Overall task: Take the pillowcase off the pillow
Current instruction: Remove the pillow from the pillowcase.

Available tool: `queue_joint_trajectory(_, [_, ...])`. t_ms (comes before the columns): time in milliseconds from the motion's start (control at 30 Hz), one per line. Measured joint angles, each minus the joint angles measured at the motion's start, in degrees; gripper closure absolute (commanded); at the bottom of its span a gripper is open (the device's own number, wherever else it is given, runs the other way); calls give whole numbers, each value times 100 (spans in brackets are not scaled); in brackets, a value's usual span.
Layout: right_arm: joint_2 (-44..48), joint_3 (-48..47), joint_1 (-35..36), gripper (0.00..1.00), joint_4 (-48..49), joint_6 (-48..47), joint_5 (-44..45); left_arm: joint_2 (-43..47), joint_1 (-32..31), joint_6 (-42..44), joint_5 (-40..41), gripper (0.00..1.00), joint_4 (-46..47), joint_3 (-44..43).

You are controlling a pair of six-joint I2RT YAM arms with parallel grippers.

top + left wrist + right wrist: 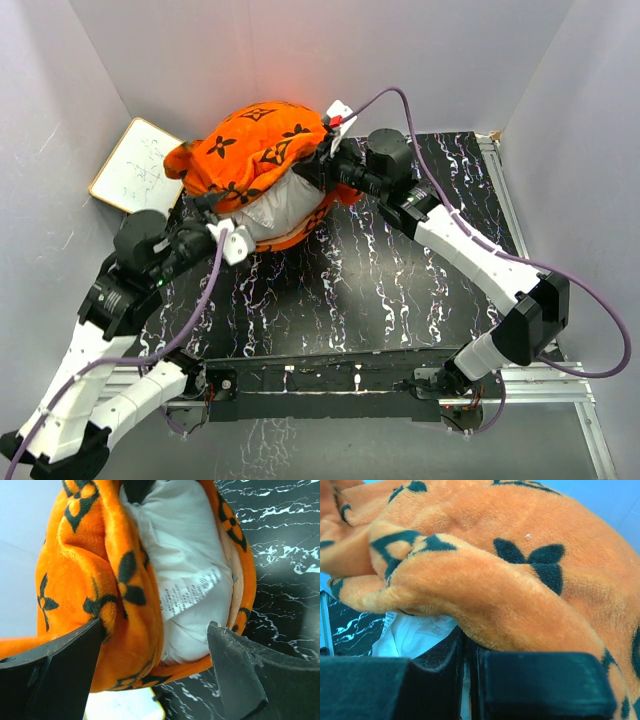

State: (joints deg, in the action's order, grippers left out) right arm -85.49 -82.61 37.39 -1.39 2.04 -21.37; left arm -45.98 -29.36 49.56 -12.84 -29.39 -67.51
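The pillowcase (250, 140) was soft, fuzzy plush cloth. Inside the pillowcase, the pillow (185, 545) was smooth matt white fabric with a thin printed label (192, 592). Under the pillowcase, the table (350, 290) looked glossy, marble-patterned.

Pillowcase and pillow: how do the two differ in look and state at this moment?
The pillowcase is orange plush with black motifs; the pillow is plain white with a printed label. The pillowcase is bunched over the far part; the pillow bulges bare from its open mouth. Both are soft and crumpled.
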Motion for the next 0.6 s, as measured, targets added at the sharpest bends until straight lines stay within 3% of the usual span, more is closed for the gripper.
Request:
queue_joint_trajectory(233, [-297,-531,4,92,-59,116,190,601,0,1322,-192,18,811,1145])
queue_joint_trajectory(333, [-299,-535,17,92,-83,133,212,385,0,1814,-35,19,1244,1532])
queue_joint_trajectory(600, [-286,-535,42,92,-98,98,407,-501,-11,2310,686,20,2693,1554])
